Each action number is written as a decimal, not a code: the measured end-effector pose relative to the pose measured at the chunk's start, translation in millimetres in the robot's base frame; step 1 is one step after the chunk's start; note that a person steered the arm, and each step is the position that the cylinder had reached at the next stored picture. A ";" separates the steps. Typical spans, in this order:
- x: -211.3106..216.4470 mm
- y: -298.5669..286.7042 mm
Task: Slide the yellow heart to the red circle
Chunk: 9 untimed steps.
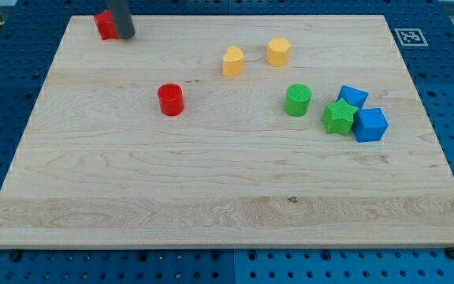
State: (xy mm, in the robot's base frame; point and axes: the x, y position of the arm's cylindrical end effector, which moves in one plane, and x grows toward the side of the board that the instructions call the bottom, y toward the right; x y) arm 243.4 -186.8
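**Tip at the top-left corner, heart well away to the right**

The tip rests near the board's top-left corner, touching or just beside a red block on its left. The rod has no gripper (nothing to open or close) and holds nothing. The yellow heart lies well apart from the tip, toward the view's right and a little lower. The red circle sits below and left of the heart.

The rod is cut off by the view's top, and it hides part of the red block, whose shape cannot be made out.

A yellow hexagon lies just right of the heart. Further right cluster a green cylinder, a green star and two blue blocks, the star touching both. Bare wood lies between heart and circle, and the board's lower half holds no blocks
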 end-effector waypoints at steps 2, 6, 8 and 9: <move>-1.6 56.2; 34.7 192.5; 71.7 212.2; 88.2 223.1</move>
State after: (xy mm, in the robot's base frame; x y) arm 331.6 36.4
